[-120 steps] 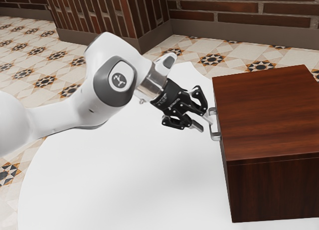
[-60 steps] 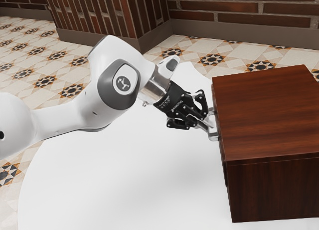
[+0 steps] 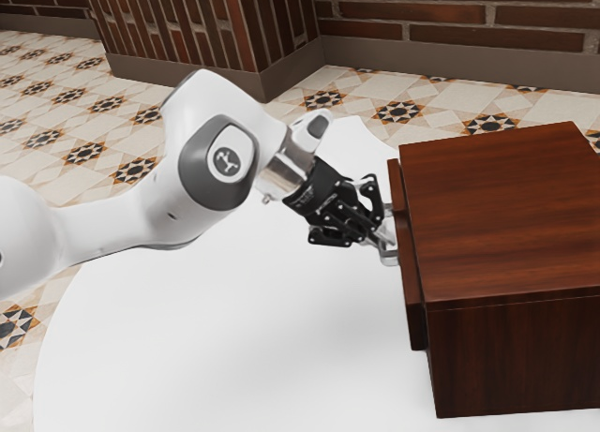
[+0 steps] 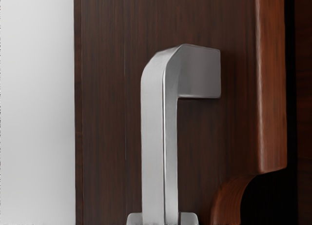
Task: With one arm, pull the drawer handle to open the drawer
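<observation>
The round white table (image 3: pixel 216 357) carries everything here, and in my wrist view it is the pale strip (image 4: pixel 34 112) beside the wood. On its far side from my base, at the exterior view's right, stands the dark wooden cabinet (image 3: pixel 506 254). My white arm (image 3: pixel 141 216) comes in from the exterior view's left and reaches across the tabletop toward the cabinet's near face. The drawer (image 3: pixel 411 291) stands a little way out of that face, its front panel just proud of the cabinet body; the same panel shows in my wrist view (image 4: pixel 107 112). My black gripper (image 3: pixel 382 237) is right at the panel, its fingers pinched on the drawer handle (image 3: pixel 388 256) from two sides. The handle is a silver bar (image 4: pixel 156 137) with a bent end, running down toward my hand.
</observation>
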Action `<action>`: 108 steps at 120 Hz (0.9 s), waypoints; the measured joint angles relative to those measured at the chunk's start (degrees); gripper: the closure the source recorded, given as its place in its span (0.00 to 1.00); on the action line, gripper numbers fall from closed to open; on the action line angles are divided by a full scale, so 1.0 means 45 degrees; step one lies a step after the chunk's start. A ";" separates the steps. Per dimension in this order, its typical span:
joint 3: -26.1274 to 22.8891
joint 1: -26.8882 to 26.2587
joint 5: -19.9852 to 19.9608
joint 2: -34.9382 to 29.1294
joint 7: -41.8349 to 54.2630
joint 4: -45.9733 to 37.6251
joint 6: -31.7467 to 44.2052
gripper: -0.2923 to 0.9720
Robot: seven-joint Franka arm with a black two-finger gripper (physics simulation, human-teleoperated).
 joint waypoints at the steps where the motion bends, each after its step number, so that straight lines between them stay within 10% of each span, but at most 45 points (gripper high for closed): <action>1: 0.0003 0.0000 0.0000 -0.0020 -0.0003 -0.0016 -0.0001 0.84; 108: 0.0637 -0.0083 -0.0001 -0.1098 -0.0059 -0.1208 -0.0026 0.83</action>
